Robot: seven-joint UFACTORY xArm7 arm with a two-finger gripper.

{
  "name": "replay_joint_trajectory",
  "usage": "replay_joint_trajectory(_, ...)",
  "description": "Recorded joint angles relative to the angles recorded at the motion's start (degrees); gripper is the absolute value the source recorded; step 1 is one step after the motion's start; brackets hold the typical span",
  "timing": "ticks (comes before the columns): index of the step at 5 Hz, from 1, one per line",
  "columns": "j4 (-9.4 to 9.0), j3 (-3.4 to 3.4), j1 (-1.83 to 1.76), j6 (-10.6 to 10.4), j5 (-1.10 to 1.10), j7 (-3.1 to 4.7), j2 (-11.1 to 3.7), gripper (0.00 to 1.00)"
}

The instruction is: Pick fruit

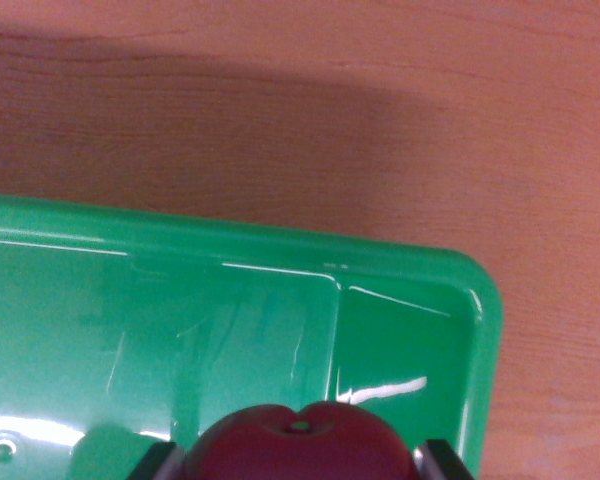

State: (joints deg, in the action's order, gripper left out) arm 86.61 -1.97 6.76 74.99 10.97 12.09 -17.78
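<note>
Dark red fruit (302, 450) at the bottom edge of the wrist view, flanked on both sides by the fingers (442, 462) of the hand (298, 468), apparently gripped. Positioned over the green tray (400, 265), near its corner. Tray resting on wooden desk (300, 110).

Red fruit (298, 450) between the tool's (298, 462) fingers, over a green tray (230, 250).
The fingers (445, 460) flank the fruit at the bottom edge; wooden table (300, 100) lies beyond the tray.
</note>
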Motion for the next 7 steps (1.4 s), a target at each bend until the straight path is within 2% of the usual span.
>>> replay_joint_trajectory(1,0.00,0.00,0.00,0.00,0.00,0.00,0.00,1.00)
replay_joint_trajectory(2,1.98,0.05,-0.03,2.74,-0.16,0.47,0.79,1.00)
replay_joint_trajectory(3,1.98,0.05,-0.03,2.74,-0.16,0.47,0.79,1.00)
replay_joint_trajectory(4,3.85,0.10,-0.05,5.33,-0.31,0.91,1.54,1.00)
replay_joint_trajectory(5,3.85,0.10,-0.05,5.33,-0.31,0.91,1.54,1.00)
replay_joint_trajectory(7,7.32,0.19,-0.10,10.12,-0.58,1.73,2.92,1.00)
